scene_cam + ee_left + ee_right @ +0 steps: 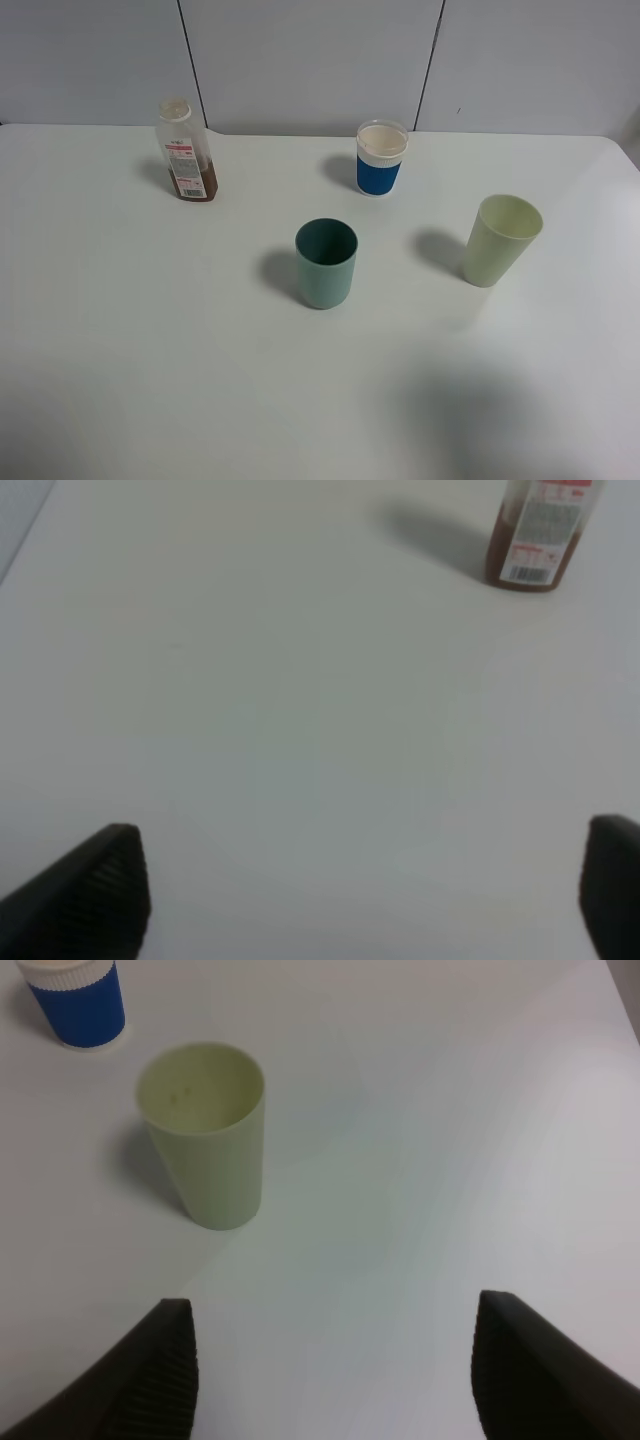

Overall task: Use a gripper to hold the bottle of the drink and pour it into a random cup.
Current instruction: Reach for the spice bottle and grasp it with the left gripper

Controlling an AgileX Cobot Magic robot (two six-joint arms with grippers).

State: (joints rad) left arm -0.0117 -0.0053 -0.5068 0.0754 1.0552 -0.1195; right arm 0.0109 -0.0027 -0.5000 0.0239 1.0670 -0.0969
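The bottle (186, 150) stands upright at the far left of the white table, with a low layer of dark brown drink (196, 186) at its bottom. The teal cup (326, 263) stands near the table's middle, upright and empty. Neither gripper shows in the exterior high view. In the left wrist view my left gripper (365, 890) is open, fingers wide apart over bare table, and the bottle (538, 535) stands well ahead of it. My right gripper (335, 1375) is also open, holding nothing, with the pale yellow-green cup (207, 1135) a short way ahead.
A white cup with a blue band (381, 158) stands at the back centre. The pale yellow-green cup (499, 240) stands at the right. A grey panelled wall (310, 60) runs behind the table's (150, 380) far edge.
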